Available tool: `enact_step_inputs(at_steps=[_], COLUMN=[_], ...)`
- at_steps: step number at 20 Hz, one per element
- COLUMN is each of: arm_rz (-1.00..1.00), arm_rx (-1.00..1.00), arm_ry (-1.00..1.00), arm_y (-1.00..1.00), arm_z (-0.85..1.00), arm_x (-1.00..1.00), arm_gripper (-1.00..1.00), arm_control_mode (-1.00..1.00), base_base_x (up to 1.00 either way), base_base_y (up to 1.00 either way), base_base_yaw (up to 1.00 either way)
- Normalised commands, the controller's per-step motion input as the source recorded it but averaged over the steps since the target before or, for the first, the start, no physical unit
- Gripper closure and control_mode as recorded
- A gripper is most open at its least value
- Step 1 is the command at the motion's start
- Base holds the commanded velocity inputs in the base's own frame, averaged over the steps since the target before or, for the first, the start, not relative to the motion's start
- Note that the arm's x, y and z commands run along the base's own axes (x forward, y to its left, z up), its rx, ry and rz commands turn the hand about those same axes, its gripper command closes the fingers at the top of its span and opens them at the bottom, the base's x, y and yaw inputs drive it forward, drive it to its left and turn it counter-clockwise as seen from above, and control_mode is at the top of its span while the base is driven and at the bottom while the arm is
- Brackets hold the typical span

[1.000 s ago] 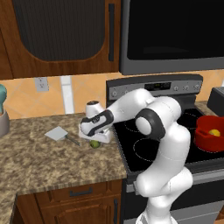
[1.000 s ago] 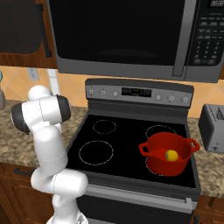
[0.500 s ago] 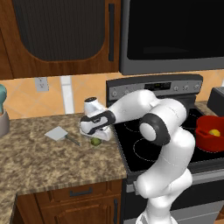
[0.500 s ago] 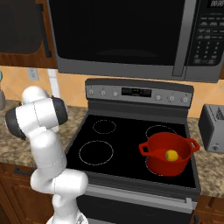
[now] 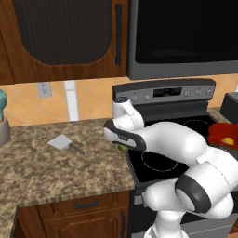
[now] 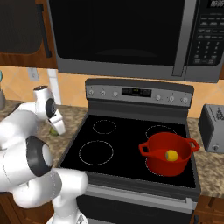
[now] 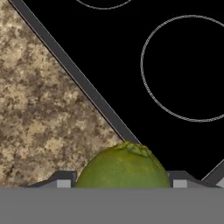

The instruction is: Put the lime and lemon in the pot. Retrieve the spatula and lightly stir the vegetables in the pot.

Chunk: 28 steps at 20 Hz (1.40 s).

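With its jaws drawn in against the lime on either side, gripper grasps the green fruit above the seam where counter meets stove. Seen under the hand in left base view too, lime. Off to the gripper's left on the counter, spatula, lying flat. Well away to its right on the stove, pot, with lemon resting inside.
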Motion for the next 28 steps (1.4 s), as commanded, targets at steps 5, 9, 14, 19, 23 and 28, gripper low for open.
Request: enact_step_inputs(at_steps=[5, 9, 14, 19, 23, 28], arm_rz=[-0.01, -0.03, -0.05, -0.04, -0.04, -0.05], arm_rx=[0.0, 0.0, 0.0, 0.0, 0.0, 0.0], arm_ry=[0.0, 0.0, 0.01, 0.0, 0.02, 0.01], arm_y=[-1.0, -1.0, -1.0, -1.0, -1.0, -1.0], arm_z=[0.8, 0.71, 0.39, 0.17, 0.07, 0.1], arm_x=[-0.19, 0.0, 0.01, 0.01, 0.2, 0.24], arm_gripper=[1.0, 1.0, 1.0, 1.0, 1.0, 1.0], arm_control_mode=[-1.0, -1.0, -1.0, -1.0, -1.0, -1.0], base_base_x=[0.0, 0.0, 0.0, 0.0, 0.0, 0.0], base_base_y=[0.0, 0.0, 0.0, 0.0, 0.0, 0.0], base_base_yaw=[0.0, 0.0, 0.0, 0.0, 0.0, 0.0])
